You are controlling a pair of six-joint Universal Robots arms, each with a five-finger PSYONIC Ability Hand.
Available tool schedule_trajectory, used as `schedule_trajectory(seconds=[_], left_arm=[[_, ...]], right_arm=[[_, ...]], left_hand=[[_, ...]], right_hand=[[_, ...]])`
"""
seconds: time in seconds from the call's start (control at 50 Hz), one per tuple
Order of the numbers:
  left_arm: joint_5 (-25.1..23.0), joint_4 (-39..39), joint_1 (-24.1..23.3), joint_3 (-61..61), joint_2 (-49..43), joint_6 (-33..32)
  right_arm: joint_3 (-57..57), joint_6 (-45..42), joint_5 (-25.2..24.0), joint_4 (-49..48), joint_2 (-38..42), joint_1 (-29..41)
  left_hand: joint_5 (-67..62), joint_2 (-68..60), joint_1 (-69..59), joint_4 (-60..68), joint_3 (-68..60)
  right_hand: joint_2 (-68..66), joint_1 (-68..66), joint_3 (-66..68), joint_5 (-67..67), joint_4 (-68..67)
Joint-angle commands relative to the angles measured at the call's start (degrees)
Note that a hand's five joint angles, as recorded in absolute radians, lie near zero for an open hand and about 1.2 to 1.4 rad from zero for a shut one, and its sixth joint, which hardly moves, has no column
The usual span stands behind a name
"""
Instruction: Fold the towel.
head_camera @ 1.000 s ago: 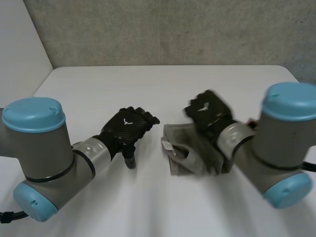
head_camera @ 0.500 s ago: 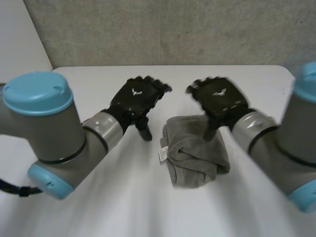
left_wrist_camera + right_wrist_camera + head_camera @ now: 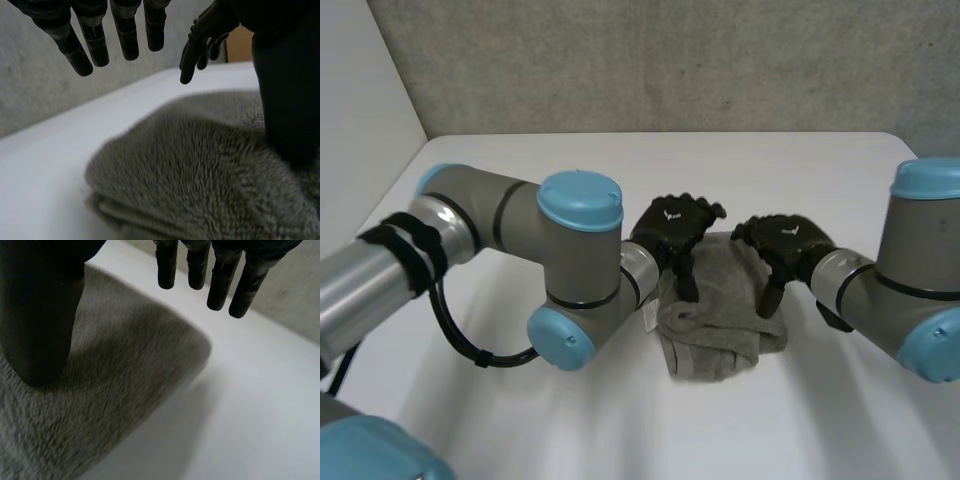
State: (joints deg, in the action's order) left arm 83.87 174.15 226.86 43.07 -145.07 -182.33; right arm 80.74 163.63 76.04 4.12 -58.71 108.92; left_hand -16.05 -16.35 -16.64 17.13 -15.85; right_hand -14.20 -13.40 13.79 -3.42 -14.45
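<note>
I see left hand (image 3: pixel 678 222) and right hand (image 3: pixel 788 240) fingers (image 3: pixel 85 47) straight, gripping nothing, thumbs on the folded towel (image 3: pixel 720 318), lengthwise far-to-near.

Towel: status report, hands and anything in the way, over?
Left hand open, right hand open, both over the far edge, thumbs down on cloth. Towel folded in a bundle on the table. Nothing blocking.

towel (image 3: pixel 720 310): grey, fuzzy, folded up into a thick bundle
pose: lying flat, stacked layers showing along one edge
tag (image 3: pixel 646 318): small, white, sticking out at the side
place: mid white table (image 3: pixel 520 180)
</note>
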Motion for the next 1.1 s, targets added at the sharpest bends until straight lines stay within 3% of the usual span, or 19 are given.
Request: schedule_trajectory(seconds=[0.02,0.16,0.38,0.56,0.66,0.72,0.76,0.86,0.98,1.1], left_arm=[[2.00,-5.13,0.07,-0.36,-2.67,-0.05],[2.97,-6.28,0.16,6.94,1.72,-0.05],[3.94,-1.36,-0.54,17.93,8.58,0.39],[8.51,-0.04,-0.72,20.48,18.16,0.39],[10.97,-0.39,2.54,22.15,26.68,0.30],[11.23,-0.57,5.44,23.90,32.31,0.22],[10.88,-0.66,9.46,25.56,38.00,0.48],[10.44,-0.66,14.30,27.51,43.72,1.18],[9.56,-2.42,15.02,27.07,44.61,2.59],[7.80,-7.43,15.19,25.49,44.35,4.00]], right_arm=[[-4.71,-0.15,-0.27,4.49,6.05,-0.03],[-5.25,-0.68,-0.36,5.64,6.94,-0.20],[-4.80,-0.59,-0.45,5.64,6.15,-0.38],[-5.42,0.55,0.25,5.29,-4.57,-0.29],[-6.47,8.52,1.48,5.02,-14.66,-0.82],[-6.83,11.10,2.01,5.02,-16.79,-0.91],[-7.53,14.16,4.11,5.11,-20.20,-0.91],[-7.97,14.17,9.20,5.72,-22.41,-2.13],[-8.14,11.89,12.82,5.64,-22.59,-2.40],[-8.50,11.27,13.26,5.64,-22.59,-2.40]], left_hand=[[11.62,1.93,2.21,-2.71,1.43],[11.63,1.93,2.22,-2.71,1.43],[11.63,1.93,2.22,-2.71,1.43],[12.97,3.27,3.56,-4.06,2.77],[14.65,4.96,5.24,-5.74,4.46],[14.82,5.12,5.41,-5.91,4.62],[15.16,5.46,5.75,-6.24,4.96],[15.16,5.46,5.75,-6.24,4.96],[14.32,4.62,4.91,-5.40,4.12],[14.65,4.96,5.24,-5.74,4.46]], right_hand=[[4.20,3.40,-3.79,3.42,4.45],[4.20,3.40,-3.79,3.42,4.45],[4.20,3.40,-3.79,3.42,4.45],[4.20,3.40,-3.79,3.42,4.45],[4.20,3.40,-3.79,3.42,4.45],[4.20,3.40,-3.79,3.42,4.45],[4.20,3.40,-3.79,3.42,4.45],[4.20,3.40,-3.79,3.42,4.45],[4.20,3.40,-3.79,3.42,4.45],[4.20,3.40,-3.79,3.42,4.45]])
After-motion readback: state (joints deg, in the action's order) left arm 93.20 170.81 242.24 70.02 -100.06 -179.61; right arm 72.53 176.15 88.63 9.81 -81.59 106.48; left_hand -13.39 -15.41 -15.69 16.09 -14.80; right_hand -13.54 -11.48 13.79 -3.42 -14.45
